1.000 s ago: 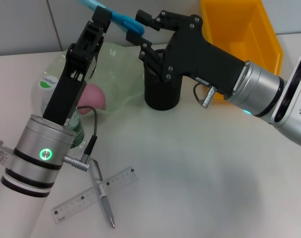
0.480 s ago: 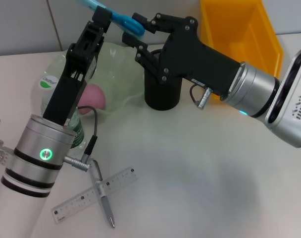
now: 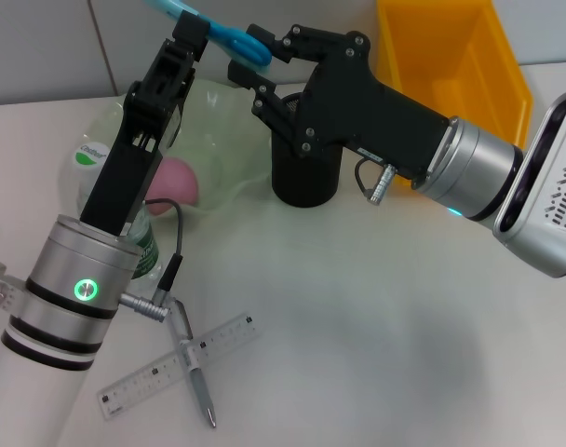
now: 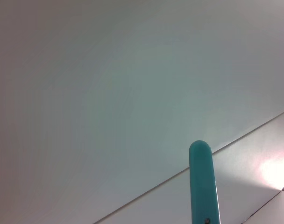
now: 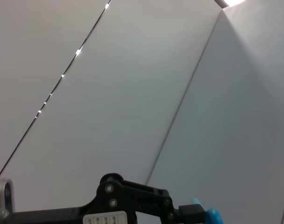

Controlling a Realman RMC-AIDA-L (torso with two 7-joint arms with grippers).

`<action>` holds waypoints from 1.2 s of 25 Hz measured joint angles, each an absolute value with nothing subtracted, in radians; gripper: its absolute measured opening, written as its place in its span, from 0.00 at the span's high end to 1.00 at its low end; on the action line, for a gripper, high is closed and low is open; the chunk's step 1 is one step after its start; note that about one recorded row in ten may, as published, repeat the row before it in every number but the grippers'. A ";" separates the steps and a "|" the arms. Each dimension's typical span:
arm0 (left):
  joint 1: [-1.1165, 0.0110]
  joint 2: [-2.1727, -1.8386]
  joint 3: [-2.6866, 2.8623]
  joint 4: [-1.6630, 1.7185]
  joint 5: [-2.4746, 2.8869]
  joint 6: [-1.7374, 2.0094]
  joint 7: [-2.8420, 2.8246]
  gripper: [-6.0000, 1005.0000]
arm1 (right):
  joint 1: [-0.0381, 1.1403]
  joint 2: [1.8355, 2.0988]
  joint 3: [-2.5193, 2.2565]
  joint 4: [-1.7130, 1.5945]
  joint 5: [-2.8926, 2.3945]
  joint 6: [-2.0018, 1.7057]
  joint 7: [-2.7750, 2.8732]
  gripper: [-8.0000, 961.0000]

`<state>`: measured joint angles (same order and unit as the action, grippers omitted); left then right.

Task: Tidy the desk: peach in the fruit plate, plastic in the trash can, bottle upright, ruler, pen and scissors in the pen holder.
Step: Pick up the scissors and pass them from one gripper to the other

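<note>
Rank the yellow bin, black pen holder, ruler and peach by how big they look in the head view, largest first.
1. Yellow bin, partly cut off and hidden by the right arm.
2. Ruler, longest but thin.
3. Pen holder, partly hidden by the right gripper.
4. Peach, partly hidden.
The order of ruler and pen holder is unsure.

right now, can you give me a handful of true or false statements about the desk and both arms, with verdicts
1. The left gripper holds the blue scissors raised above the desk. True.
2. The right gripper is open, its fingers either side of the scissors' end. True.
3. The peach lies on the bare desk beside the ruler. False: it sits under the clear plastic near the black pen holder.
4. The pen is already in the pen holder. False: it lies across the ruler on the desk.
5. The yellow bin stands behind the right arm. True.
</note>
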<state>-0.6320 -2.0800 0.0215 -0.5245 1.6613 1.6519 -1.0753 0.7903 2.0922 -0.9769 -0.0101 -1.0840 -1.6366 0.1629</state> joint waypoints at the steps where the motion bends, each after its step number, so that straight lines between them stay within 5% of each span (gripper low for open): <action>1: -0.632 -2.080 0.021 -0.524 1.661 1.652 -1.075 0.75 | 0.790 2.092 -0.977 -0.010 -1.084 -1.637 0.163 0.72; 30: -0.631 -2.080 0.009 -0.521 1.686 1.651 -1.075 0.74 | 0.795 2.092 -0.973 0.001 -1.080 -1.637 0.162 0.90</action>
